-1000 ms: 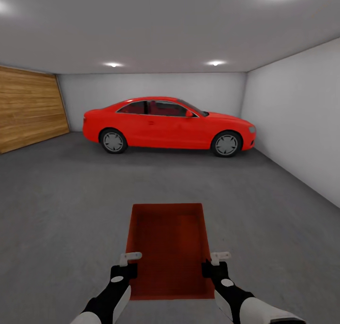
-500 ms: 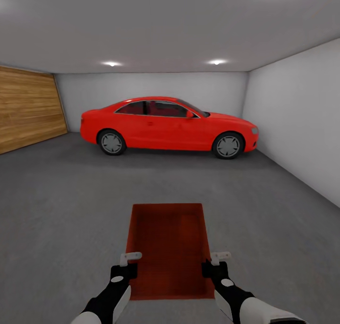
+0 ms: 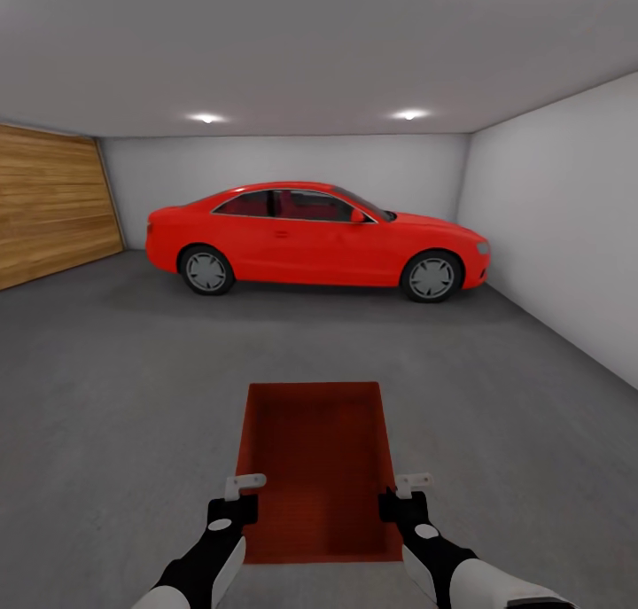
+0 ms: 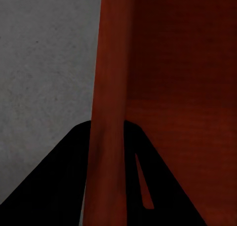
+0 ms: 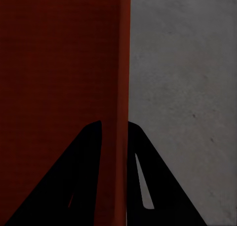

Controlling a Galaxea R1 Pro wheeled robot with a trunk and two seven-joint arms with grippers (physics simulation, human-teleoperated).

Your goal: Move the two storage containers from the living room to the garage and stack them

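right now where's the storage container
In the head view the storage container sits low and centre, held between the left gripper and right gripper above the grey floor, short of the red car.

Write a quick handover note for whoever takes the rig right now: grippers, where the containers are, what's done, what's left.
Left gripper: shut on the left wall of the storage container.
Right gripper: shut on its right wall.
Container is carried in front of the robot, above the garage's concrete floor; red car ahead by the back wall.
Done: one container brought into the garage.
Left: set it down on the floor, then get the second container stacked with it.
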